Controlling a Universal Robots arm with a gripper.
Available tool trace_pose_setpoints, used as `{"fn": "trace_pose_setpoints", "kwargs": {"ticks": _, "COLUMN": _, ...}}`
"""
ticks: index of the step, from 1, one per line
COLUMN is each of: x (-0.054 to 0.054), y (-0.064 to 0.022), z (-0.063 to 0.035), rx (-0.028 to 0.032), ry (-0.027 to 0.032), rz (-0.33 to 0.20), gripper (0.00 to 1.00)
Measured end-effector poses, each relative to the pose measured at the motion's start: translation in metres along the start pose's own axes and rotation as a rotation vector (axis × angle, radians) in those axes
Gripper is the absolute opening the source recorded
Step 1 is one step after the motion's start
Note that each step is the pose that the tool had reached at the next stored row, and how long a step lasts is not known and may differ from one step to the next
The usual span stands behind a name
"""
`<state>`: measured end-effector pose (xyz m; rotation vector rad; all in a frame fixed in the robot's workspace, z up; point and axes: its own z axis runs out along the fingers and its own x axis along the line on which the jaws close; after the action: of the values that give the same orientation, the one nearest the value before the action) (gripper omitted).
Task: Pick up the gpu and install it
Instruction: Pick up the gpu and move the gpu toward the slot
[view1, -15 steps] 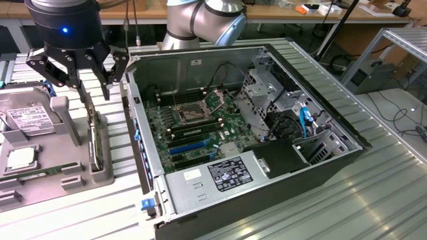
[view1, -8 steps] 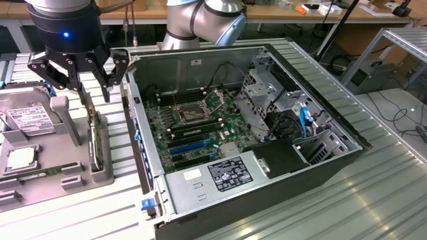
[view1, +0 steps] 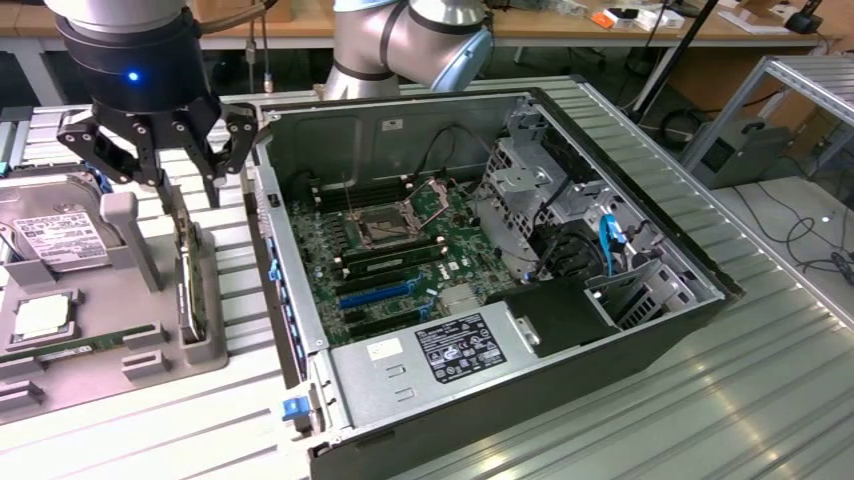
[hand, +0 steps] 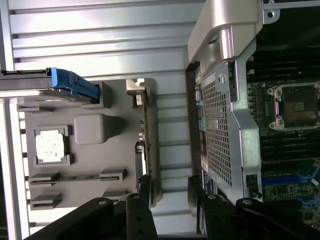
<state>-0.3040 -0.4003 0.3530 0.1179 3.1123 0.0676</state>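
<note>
The gpu (view1: 191, 292) stands on its long edge in a slot of the grey holder tray (view1: 94, 340), at the exterior view's left beside the computer case. In the wrist view the gpu (hand: 144, 135) shows as a thin edge, with its metal bracket (hand: 136, 93) at the far end. My gripper (view1: 187, 188) hangs open a little above the card's far end, touching nothing. In the wrist view the gripper (hand: 169, 189) has one finger (hand: 145, 186) over the card's edge and the other toward the case wall.
The open computer case (view1: 641, 230) lies on its side with the motherboard (view1: 387, 235) and its blue slots (view1: 374, 294) exposed. The holder tray also carries a hard drive (view1: 54, 238), a processor chip (hand: 50, 146) and a memory stick (hand: 75, 176). Ribbed metal table (view1: 747, 400) all round.
</note>
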Motion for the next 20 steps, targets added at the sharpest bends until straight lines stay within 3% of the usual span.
{"fn": "trace_pose_setpoints", "kwargs": {"ticks": 20, "x": 0.0036, "y": -0.0007, "z": 0.0106, "rx": -0.0001, "ry": -0.0001, "rz": 0.000, "gripper": 0.43}}
